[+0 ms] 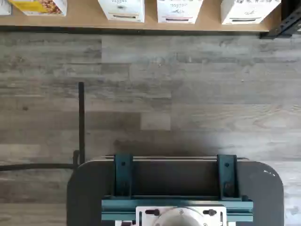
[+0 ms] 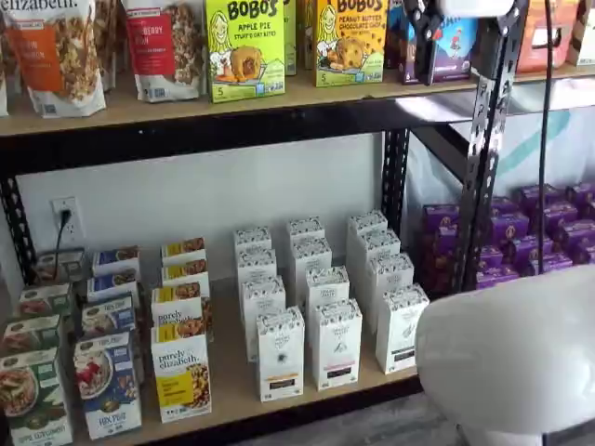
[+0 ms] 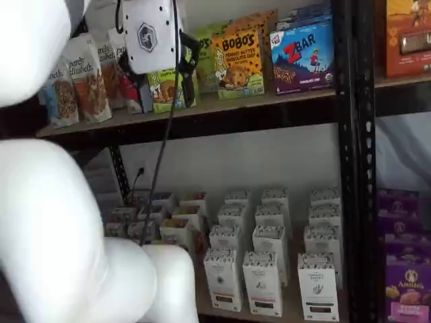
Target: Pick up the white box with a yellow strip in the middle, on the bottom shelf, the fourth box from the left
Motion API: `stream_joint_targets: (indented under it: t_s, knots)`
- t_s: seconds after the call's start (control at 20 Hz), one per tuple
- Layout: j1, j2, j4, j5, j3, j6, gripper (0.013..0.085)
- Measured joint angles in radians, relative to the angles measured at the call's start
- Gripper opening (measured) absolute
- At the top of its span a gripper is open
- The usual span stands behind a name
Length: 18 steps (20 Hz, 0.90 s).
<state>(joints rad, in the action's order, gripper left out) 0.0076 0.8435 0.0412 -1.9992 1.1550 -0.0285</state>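
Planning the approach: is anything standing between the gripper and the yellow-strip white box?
Nothing visible. The white box stands in the front row of the bottom shelf, face unblocked; the gripper hangs higher up.

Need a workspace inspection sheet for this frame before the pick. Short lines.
Surface: bottom shelf, tan board with a black front edge, boxes in rows.
Job's things: white box upright in the front row, amber band on its front, untouched.
Clutter: dark-banded white cartons right beside it; purely elizabeth box on its other side; Bobo's boxes on the shelf above.
Grippers: gripper up at the upper shelf, far from the white box; open.
Cables: black cable hangs from the gripper in front of the shelves; plug in the wall outlet.
Surroundings: grey plank floor; purple boxes in the next bay.
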Motion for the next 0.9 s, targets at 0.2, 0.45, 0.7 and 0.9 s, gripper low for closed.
stream_joint_targets:
  t_s: [0.2,0.45,0.7,0.9]
  knots:
    - [-0.055,0.030,0.062,0.049,-0.027,0.031,0.0850]
    - [-0.046,0.030,0.068,0.067,-0.034,0.023,0.0850]
    - [0.032,0.030,0.024,0.126,-0.076,-0.035,0.0850]
    - [0.061,0.028,0.013,0.186,-0.145,-0.060,0.0850]
